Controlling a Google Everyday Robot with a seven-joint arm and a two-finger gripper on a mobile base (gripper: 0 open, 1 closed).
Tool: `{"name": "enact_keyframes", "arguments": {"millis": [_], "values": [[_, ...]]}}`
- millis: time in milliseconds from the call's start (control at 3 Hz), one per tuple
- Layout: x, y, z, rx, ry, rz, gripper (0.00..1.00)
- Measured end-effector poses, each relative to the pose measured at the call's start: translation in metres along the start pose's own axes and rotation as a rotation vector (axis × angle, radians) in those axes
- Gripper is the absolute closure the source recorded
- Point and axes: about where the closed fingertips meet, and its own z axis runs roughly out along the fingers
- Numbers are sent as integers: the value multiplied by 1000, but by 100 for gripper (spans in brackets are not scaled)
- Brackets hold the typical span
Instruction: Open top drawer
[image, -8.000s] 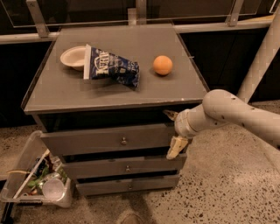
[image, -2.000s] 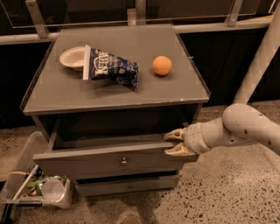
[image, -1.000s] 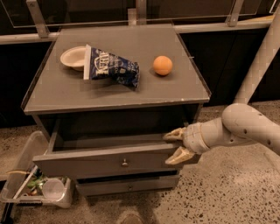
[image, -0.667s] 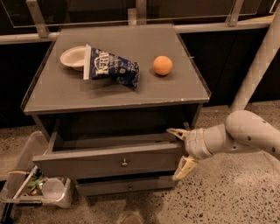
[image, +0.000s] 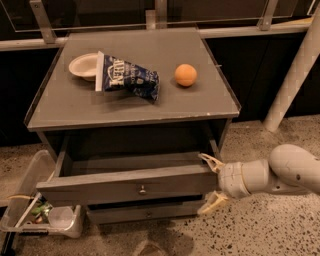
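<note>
Near the counter's (image: 70, 112) back-left corner sits a shallow white paper bowl (image: 81, 65), with a crumpled dark-blue crisp bag (image: 128, 78) lying against it. A round orange fruit (image: 185, 75) lies toward the right edge. Below the front edge, the wide grey wooden top drawer (image: 100, 186) stands pulled well out. The pale robot pincer (image: 212, 182) is at the drawer front's right end, spread wide and holding nothing. A further pull risks dragging the drawer off its runners, or a finger snagging the panel.

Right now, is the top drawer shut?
No, the top drawer is pulled out, with the open jaws at its right end.
</note>
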Motion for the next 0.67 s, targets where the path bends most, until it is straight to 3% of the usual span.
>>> {"name": "enact_keyframes", "arguments": {"millis": [667], "values": [[-10,-4,-9,0,0,0,64]]}}
